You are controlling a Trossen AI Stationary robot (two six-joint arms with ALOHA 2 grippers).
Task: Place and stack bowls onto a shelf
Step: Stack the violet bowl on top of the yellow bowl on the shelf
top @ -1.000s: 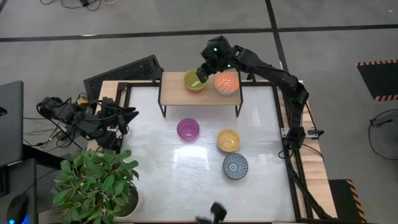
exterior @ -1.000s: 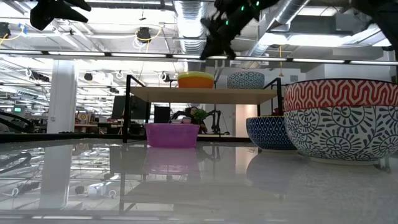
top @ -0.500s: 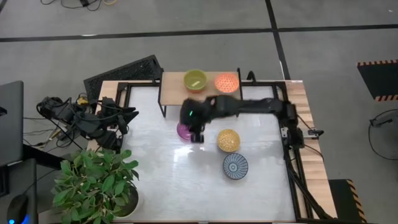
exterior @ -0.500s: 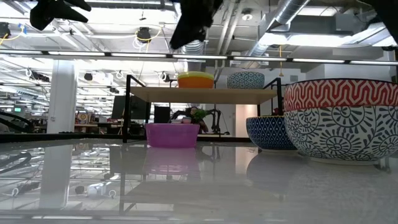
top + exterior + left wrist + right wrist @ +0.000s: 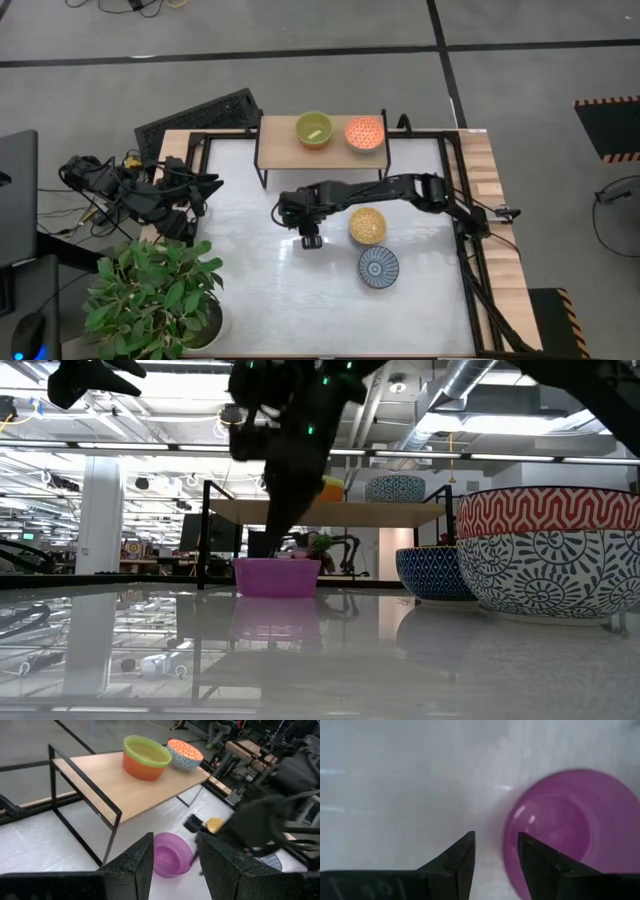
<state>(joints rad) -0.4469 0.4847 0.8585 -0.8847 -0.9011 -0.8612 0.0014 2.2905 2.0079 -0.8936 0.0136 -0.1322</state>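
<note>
**Right pincer over magenta bowl, nothing gripped**

Right pincer [image 5: 495, 865] sits low over the white counter [image 5: 250, 290] near its middle, fingers apart with a narrow gap, nothing between them. The small round magenta plastic bowl [image 5: 570, 830] is just beside the fingertips, upright on the counter, in front of the shelf (in the high view the arm covers it entirely).

The low shelf with light wooden top and thin black legs [image 5: 280, 150] stands at the counter's far edge. On it: a green-rimmed bowl with orange outside [image 5: 313, 129] and an orange-patterned bowl [image 5: 365, 133], side by side, close together.

On the counter toward the right edge: a yellow patterned bowl [image 5: 367, 226], with a blue-grey radial-lined bowl [image 5: 379, 267] near it toward the near edge, apart.

Left pincer [image 5: 172, 865] is parked off the counter's left edge, fingers apart, empty, looking across at shelf and magenta bowl.

Leafy green potted plant [image 5: 155, 290] at the near-left corner.
</note>
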